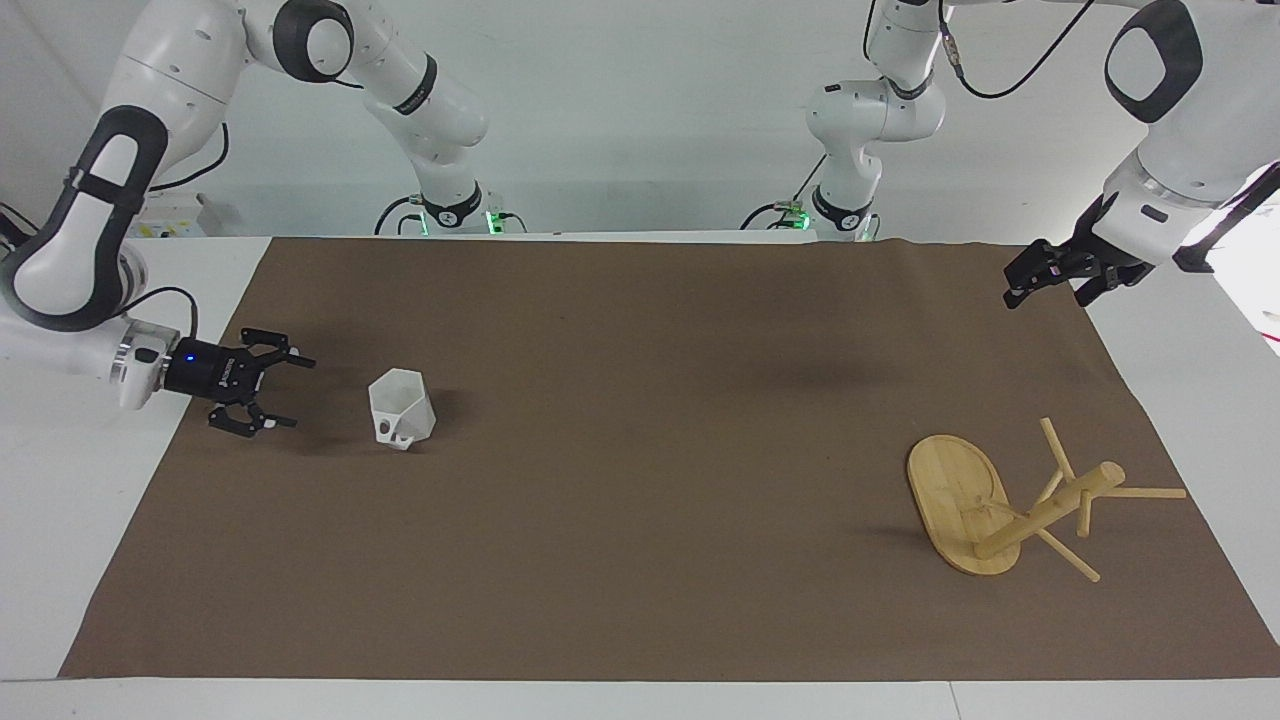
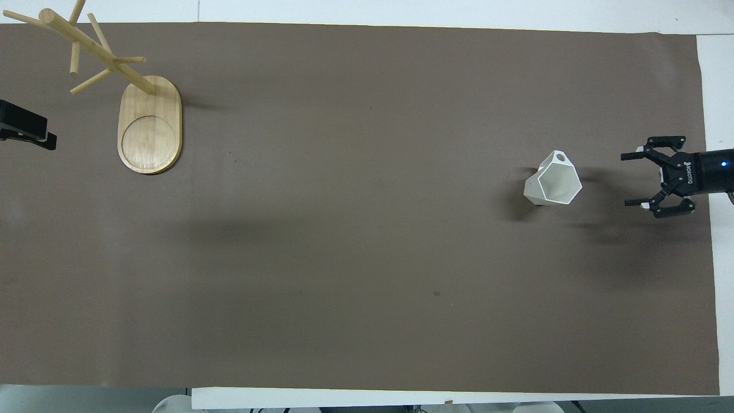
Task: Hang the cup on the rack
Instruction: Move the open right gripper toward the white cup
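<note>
While the cup (image 1: 401, 407) sits upright on the brown mat (image 1: 640, 330) toward the right arm's end of the bench (image 1: 60, 500), handle turned away from the robots, the right gripper (image 1: 281, 391) is low just beside it, aimed at it, jaws wide apart, nothing held, no contact w/ cup. Rack (image 1: 985, 512) stands well apart from cup, toward the left arm's end, farther from the robots. Left gripper (image 1: 1043, 284) waits over the mat edge at that end, jaws apart, empty.

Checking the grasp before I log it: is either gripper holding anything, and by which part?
Nothing is held. The right gripper is open beside the cup; the left gripper is open too.
</note>
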Available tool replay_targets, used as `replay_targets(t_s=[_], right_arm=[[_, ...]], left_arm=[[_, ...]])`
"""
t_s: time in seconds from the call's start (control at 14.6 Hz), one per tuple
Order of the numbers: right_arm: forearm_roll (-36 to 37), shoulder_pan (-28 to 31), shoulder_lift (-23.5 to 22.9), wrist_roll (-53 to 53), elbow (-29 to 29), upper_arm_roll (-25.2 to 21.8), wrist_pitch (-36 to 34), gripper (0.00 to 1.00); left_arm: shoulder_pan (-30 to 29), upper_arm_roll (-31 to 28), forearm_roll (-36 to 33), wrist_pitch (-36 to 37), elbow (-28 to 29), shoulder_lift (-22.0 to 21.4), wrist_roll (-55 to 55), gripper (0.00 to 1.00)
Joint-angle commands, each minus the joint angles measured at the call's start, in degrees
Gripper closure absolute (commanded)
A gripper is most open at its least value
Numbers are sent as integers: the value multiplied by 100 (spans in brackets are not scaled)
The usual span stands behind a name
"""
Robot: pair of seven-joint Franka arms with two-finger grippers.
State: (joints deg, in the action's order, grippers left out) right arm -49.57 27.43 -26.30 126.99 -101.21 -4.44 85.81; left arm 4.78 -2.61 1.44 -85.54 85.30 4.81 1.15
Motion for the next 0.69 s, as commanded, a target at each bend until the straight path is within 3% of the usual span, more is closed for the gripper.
replay_targets(t_s=[0.0, 0.14, 0.27, 0.62], right_arm=[[-481, 79, -22, 299, -452, 48, 33, 0], [-747, 70, -270, 685, -505, 48, 155, 0], [-1097, 26, -253, 905, -890, 48, 278, 0], [-1169, -88, -235, 1117, -962, 92, 296, 0]], left_arm=[[-30, 6, 32, 55, 110, -121, -1, 0], [-30, 6, 32, 55, 110, -121, 0, 0], [-30, 6, 32, 55, 110, -121, -9, 0], [-30, 6, 32, 55, 110, -121, -9, 0]])
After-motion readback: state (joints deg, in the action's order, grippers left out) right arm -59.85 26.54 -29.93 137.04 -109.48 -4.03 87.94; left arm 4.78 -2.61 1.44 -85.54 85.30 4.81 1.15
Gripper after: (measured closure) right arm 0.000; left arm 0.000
